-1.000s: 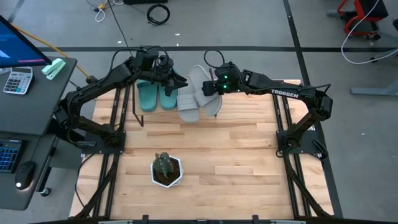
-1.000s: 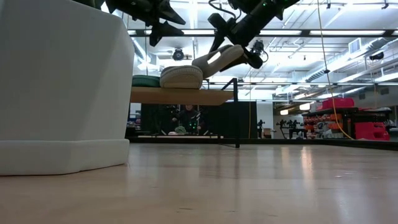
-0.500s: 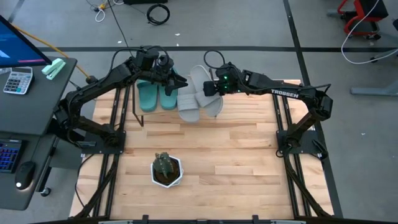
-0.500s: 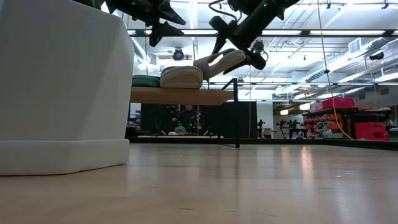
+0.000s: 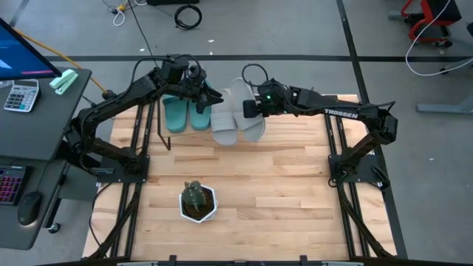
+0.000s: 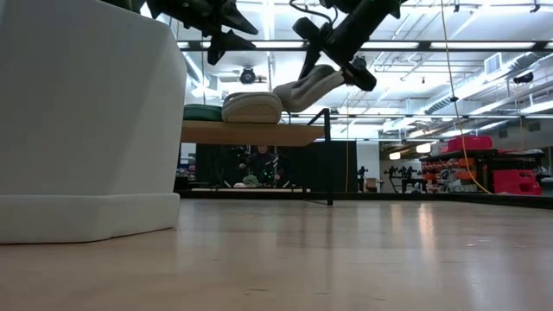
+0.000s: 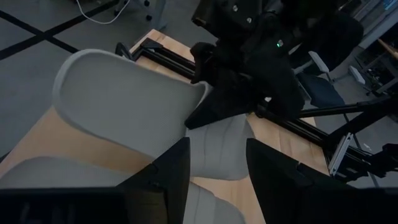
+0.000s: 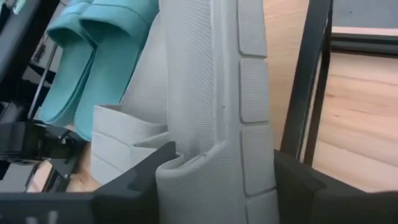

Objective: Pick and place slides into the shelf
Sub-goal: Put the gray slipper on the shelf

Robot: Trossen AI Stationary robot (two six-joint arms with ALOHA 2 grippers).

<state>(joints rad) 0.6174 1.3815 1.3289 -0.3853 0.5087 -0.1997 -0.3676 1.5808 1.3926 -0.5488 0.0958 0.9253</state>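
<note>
Ribbed grey slide [image 8: 214, 93], pebbled sole, pinched tilted in right tool [image 8: 211, 168].

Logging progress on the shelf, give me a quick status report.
Right tool gripping the tilted grey slide, one end on the shelf. Left tool open above the other grey slide. Teal slides placed.
</note>
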